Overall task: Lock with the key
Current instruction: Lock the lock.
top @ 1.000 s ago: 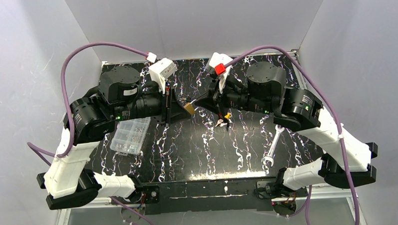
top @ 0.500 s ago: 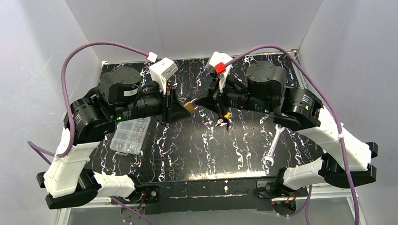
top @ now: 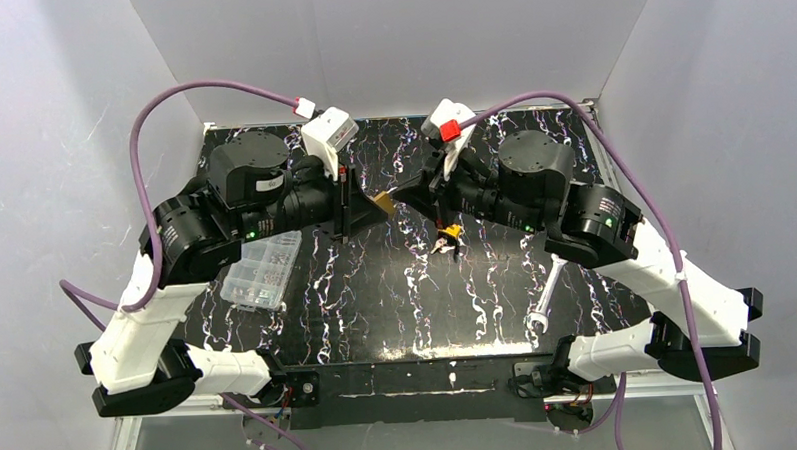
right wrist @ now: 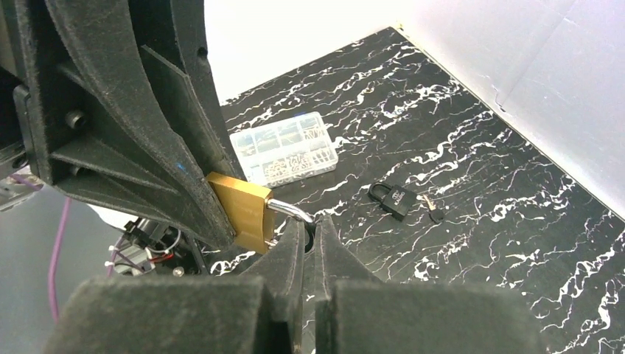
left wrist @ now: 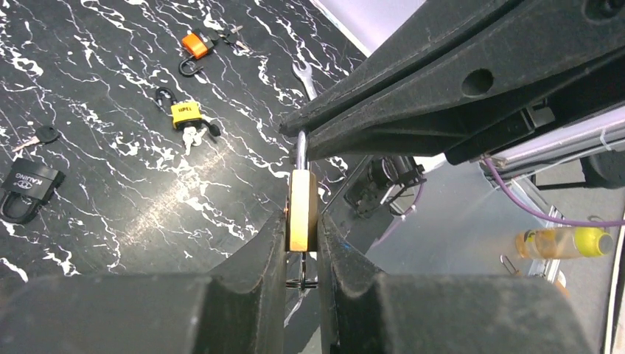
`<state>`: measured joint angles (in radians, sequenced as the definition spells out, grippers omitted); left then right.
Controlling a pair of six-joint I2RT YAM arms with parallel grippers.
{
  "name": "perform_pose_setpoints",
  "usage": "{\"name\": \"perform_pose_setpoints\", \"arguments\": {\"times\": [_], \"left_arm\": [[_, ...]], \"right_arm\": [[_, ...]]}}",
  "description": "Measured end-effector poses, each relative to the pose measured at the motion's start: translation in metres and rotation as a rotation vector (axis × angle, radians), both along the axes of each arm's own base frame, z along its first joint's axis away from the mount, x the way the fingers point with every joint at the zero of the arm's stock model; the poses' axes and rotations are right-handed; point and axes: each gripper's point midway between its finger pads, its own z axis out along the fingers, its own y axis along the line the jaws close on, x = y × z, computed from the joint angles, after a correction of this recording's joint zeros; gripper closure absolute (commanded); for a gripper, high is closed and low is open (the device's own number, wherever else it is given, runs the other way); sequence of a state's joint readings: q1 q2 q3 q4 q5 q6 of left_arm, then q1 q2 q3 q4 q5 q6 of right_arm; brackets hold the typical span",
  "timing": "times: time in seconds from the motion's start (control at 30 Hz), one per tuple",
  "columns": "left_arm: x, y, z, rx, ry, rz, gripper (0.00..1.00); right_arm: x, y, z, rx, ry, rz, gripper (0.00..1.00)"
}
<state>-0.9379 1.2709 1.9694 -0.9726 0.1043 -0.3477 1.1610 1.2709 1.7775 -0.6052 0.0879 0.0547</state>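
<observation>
Upper centre of the top view, and the two arms meet nose to nose above the table (top: 397, 305)! The left gripper (left wrist: 302, 230) is clamped hard on the flat sides of the brass padlock (left wrist: 302, 199), with no gap to spare. The right gripper (right wrist: 308, 230) is squeezed almost closed, pinching the silver shackle (right wrist: 289, 210) at its tips. A thin wire ring (left wrist: 301, 282) hangs under the body, bottom centre of the left wrist view. Whether a key sits in the slot, I cannot tell. The danger: two arms grip one rigid lock, so any mismatch could twist it loose, or the slim shackle could slip the pinch before seating.
</observation>
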Motion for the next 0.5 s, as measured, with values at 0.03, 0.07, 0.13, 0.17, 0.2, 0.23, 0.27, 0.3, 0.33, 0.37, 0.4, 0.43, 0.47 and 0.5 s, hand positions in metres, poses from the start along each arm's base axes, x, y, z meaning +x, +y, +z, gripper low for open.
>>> {"name": "perform_pose_setpoints", "arguments": {"times": [0.03, 0.07, 0.13, 0.17, 0.2, 0.23, 0.27, 0.3, 0.33, 0.37, 0.4, 0.43, 0.47, 0.5], "left_arm": [[0.002, 0.000, 0.000, -0.001, -0.004, 0.009, 1.00], [0.004, -0.001, -0.001, -0.001, -0.005, 0.016, 1.00], [0.008, -0.002, -0.001, -0.005, -0.010, 0.028, 1.00], [0.010, -0.003, -0.001, -0.011, -0.014, 0.035, 1.00], [0.012, -0.004, 0.000, -0.015, -0.018, 0.041, 1.00], [0.014, -0.004, 0.000, -0.017, -0.020, 0.044, 1.00], [0.015, -0.005, 0.000, -0.020, -0.022, 0.046, 1.00], [0.016, -0.006, 0.001, -0.025, -0.026, 0.047, 1.00], [0.017, -0.007, 0.003, -0.031, -0.031, 0.048, 1.00], [0.019, -0.009, 0.004, -0.039, -0.037, 0.050, 1.00], [0.021, -0.011, 0.004, -0.046, -0.042, 0.050, 1.00], [0.023, -0.013, 0.004, -0.054, -0.046, 0.047, 1.00], [0.024, -0.017, 0.004, -0.067, -0.048, 0.041, 1.00], [0.025, -0.020, 0.003, -0.081, -0.045, 0.029, 1.00]], "right_arm": [[0.002, 0.000, -0.001, 0.003, 0.000, -0.011, 0.99], [0.004, 0.000, -0.001, 0.003, 0.000, -0.024, 0.99], [0.008, -0.001, -0.002, 0.007, -0.004, -0.047, 0.99], [0.010, -0.002, -0.002, 0.008, -0.006, -0.060, 0.99], [0.012, -0.002, -0.001, 0.010, -0.007, -0.073, 0.99], [0.013, -0.003, -0.001, 0.010, -0.007, -0.080, 0.99], [0.015, -0.004, -0.001, 0.011, -0.006, -0.091, 0.99], [0.017, -0.005, -0.001, 0.011, -0.008, -0.104, 0.99], [0.019, -0.007, 0.000, 0.013, -0.009, -0.118, 0.99], [0.021, -0.009, 0.000, 0.014, -0.012, -0.135, 0.99], [0.023, -0.012, 0.002, 0.016, -0.015, -0.151, 0.99], [0.025, -0.015, 0.002, 0.015, -0.018, -0.171, 0.99], [0.026, -0.019, 0.002, 0.013, -0.020, -0.185, 0.99], [0.028, -0.022, 0.002, 0.011, -0.019, -0.194, 0.99]]}}
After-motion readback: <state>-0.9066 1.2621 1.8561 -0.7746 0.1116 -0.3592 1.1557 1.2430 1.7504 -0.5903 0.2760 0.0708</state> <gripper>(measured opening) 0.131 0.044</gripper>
